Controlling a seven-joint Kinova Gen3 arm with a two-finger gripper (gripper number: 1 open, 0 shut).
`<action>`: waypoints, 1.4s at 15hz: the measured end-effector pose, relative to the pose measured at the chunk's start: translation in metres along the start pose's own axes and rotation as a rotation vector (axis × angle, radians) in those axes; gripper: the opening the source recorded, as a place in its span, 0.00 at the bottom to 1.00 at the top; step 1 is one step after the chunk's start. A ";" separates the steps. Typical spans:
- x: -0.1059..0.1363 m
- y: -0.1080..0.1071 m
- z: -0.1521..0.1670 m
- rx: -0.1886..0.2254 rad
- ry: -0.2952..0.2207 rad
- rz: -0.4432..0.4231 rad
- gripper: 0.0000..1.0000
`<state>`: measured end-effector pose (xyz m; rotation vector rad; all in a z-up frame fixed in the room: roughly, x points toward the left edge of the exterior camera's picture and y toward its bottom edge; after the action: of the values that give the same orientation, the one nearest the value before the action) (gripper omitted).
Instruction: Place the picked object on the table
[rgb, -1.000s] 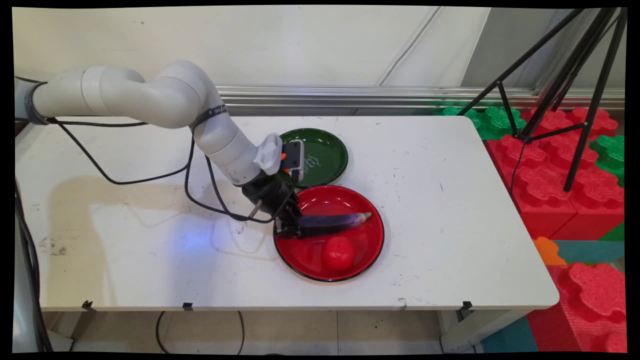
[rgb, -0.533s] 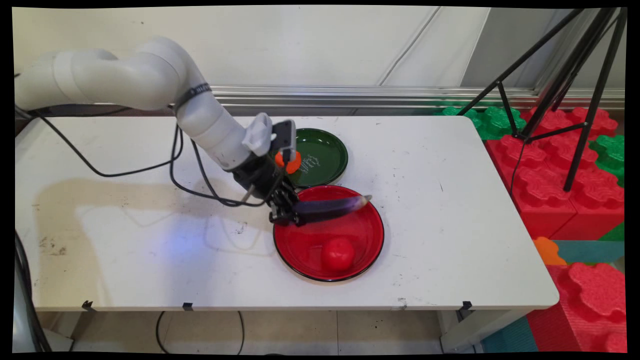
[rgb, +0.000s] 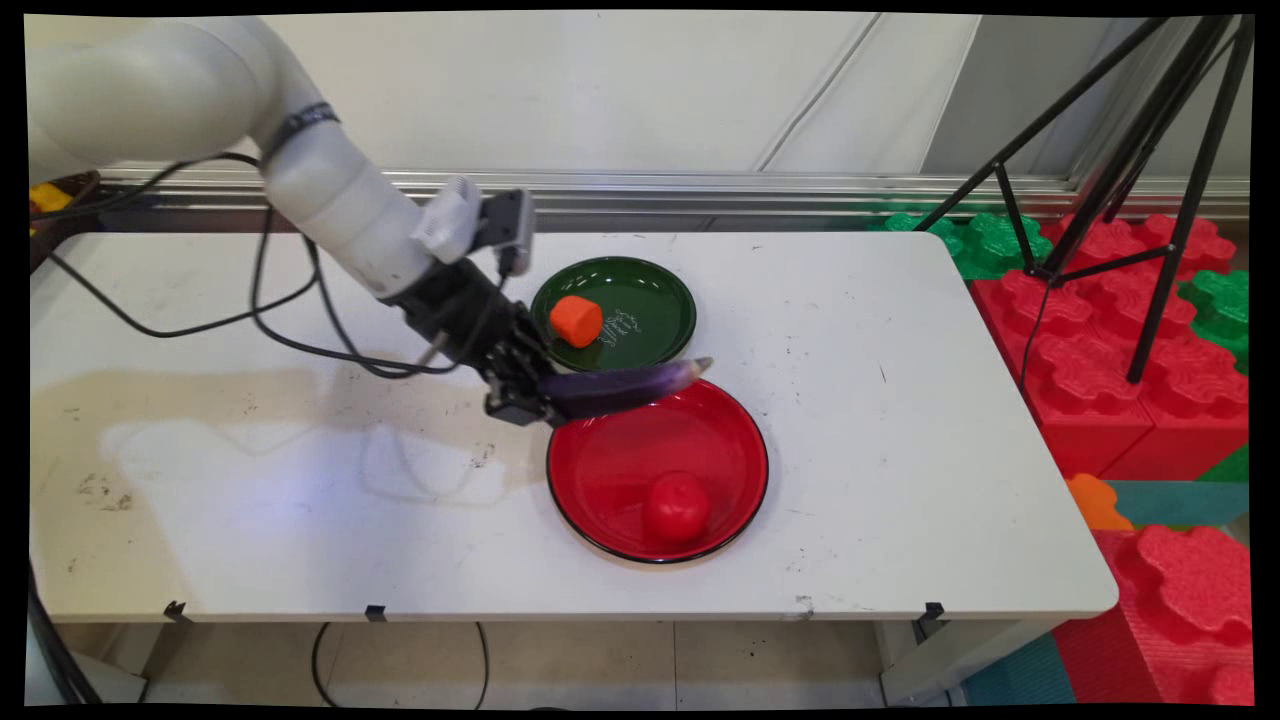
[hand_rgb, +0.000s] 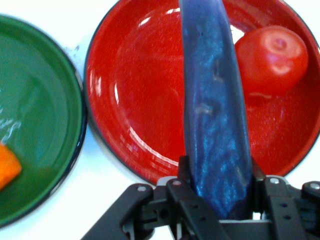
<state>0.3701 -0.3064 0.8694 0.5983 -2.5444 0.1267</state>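
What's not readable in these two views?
- Hand view: the far tip of the long purple eggplant is cut off by the top edge.
- Hand view: the orange chunk on the green plate is cut by the left edge.
- Main view: the white lettering on the green plate is too small to read.

The white arm (rgb: 300, 170) reached in from the upper left, its forearm sloping down and to the right toward the middle of the desk (rgb: 900, 400), black cables (rgb: 250, 320) looping beneath it. The wrist angled downward, with the black tool (rgb: 522, 400) held clear above the desk surface. Its two fingers (hand_rgb: 260, 185) were closed tight on the thick end of a purple eggplant (rgb: 625, 382), carried nearly level and pointing right.
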 end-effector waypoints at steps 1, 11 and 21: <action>-0.004 0.000 -0.006 0.000 -0.002 -0.006 0.00; -0.059 -0.009 -0.061 0.011 -0.078 -0.080 0.00; -0.125 -0.024 -0.075 0.065 -0.201 -0.199 0.00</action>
<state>0.5115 -0.2643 0.8702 0.9272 -2.6619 0.0826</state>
